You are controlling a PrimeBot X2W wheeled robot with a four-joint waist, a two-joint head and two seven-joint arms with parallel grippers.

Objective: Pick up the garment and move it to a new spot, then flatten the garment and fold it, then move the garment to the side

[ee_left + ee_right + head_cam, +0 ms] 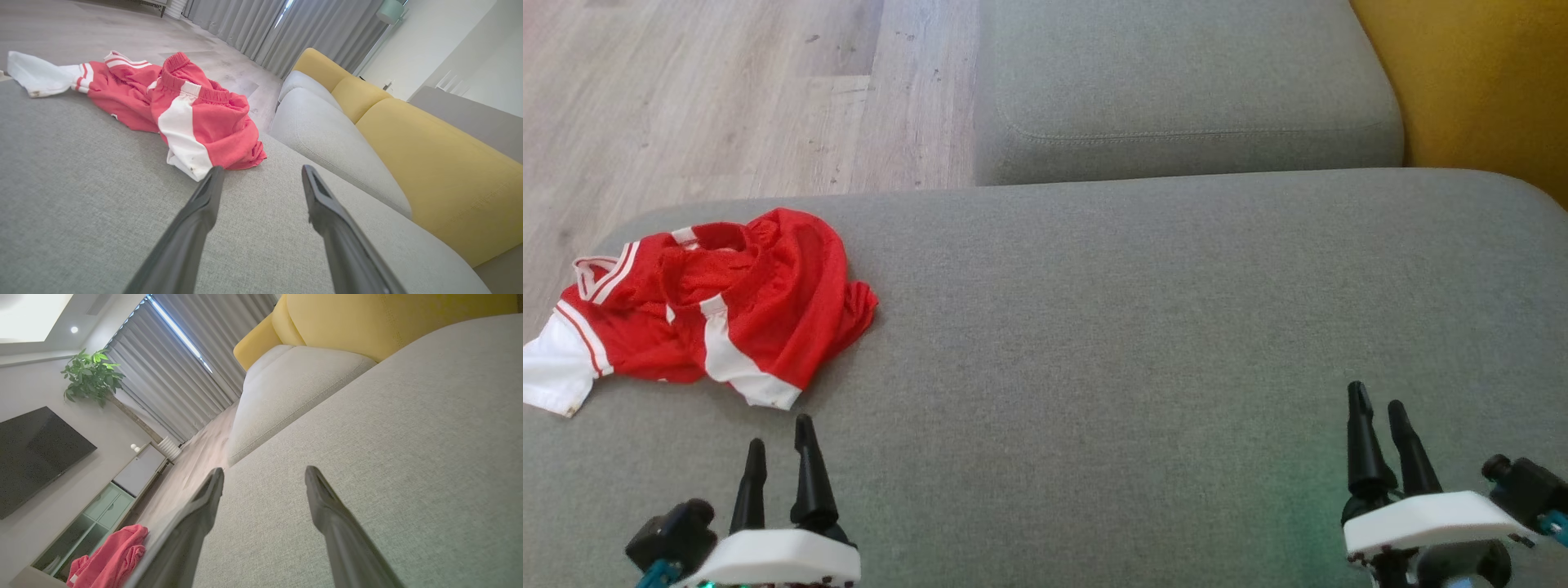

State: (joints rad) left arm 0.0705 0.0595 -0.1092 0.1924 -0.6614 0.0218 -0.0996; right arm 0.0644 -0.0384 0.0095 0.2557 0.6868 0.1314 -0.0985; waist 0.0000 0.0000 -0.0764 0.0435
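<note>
1. Lying crumpled on the grey cushion (1135,327), the red-and-white garment (711,306) sits just beyond the left gripper (780,433), whose jaws stand wide and empty.
2. The right gripper (1376,397), also wide and empty, hovers well apart from it.
3. The garment reaches the cushion's left edge, near the floor (727,98); bare cushion stretches to its right.

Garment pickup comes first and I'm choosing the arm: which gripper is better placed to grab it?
Left. The open left gripper sits just short of the crumpled red garment; the open right gripper is far across the grey cushion.
</note>
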